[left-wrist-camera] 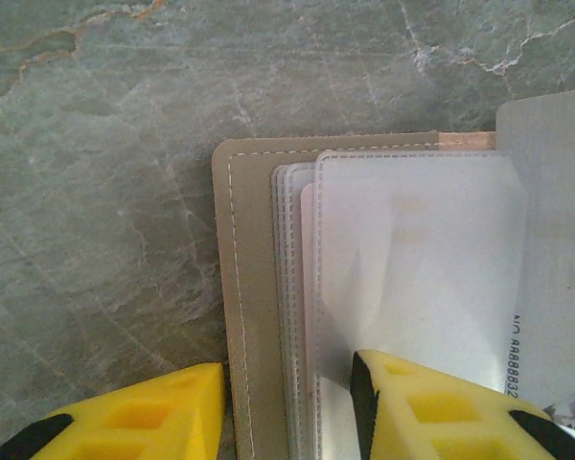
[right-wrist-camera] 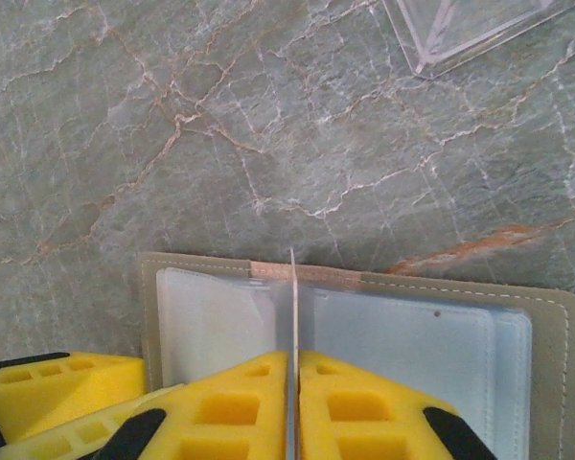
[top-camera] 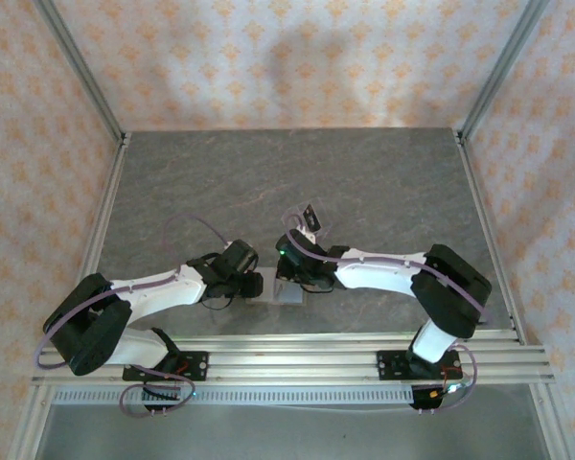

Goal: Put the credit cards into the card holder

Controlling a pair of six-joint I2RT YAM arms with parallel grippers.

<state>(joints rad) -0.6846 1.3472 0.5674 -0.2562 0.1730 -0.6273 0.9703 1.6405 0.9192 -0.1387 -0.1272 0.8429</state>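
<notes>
Soft, even light; faint shadows

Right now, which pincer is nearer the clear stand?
Right. The right pincer, gripping a card, is near the clear stand; the left pincer is farther, over the card holder.

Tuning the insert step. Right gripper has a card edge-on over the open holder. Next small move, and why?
Probably tilt the card toward a clear sleeve of the card holder and ease the right gripper down. The card stands on edge over the spine, in no pocket yet, while the left gripper appears to press the other sleeves flat.
</notes>
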